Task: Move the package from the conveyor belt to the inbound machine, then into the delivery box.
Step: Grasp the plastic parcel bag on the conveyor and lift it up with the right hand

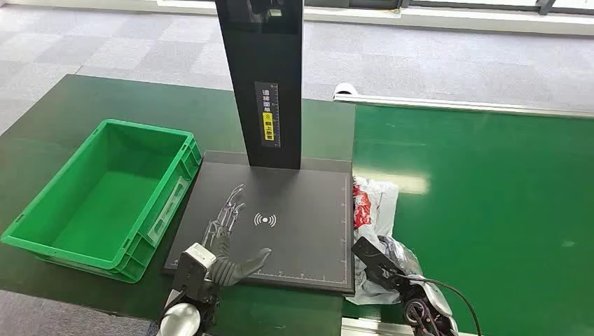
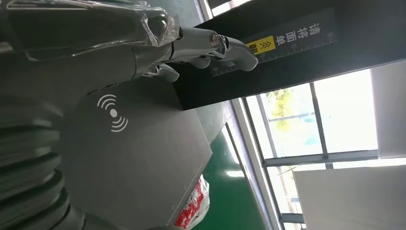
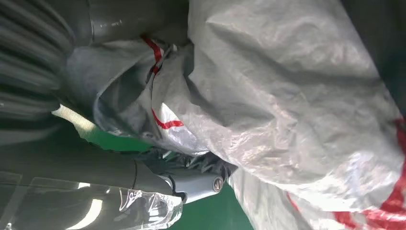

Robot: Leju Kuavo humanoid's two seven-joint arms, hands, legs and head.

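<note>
The package (image 1: 373,203), a crumpled white and grey plastic bag with red print, lies on the green conveyor belt (image 1: 490,210) right beside the black inbound machine's plate (image 1: 294,210). My right hand (image 1: 384,264) grips its near end; in the right wrist view the bag (image 3: 287,96) bunches between the thumb (image 3: 196,184) and the fingers. My left hand (image 1: 228,262) hovers empty over the plate's near edge with its fingers spread. In the left wrist view, that hand (image 2: 191,43) reaches over the plate (image 2: 129,158), with the bag (image 2: 194,208) past its edge.
The green delivery box (image 1: 42,238) stands empty to the left of the plate. The machine's black column (image 1: 263,84) rises from the plate's far edge. A white rail (image 1: 462,105) borders the belt's far side. Grey carpet lies beyond.
</note>
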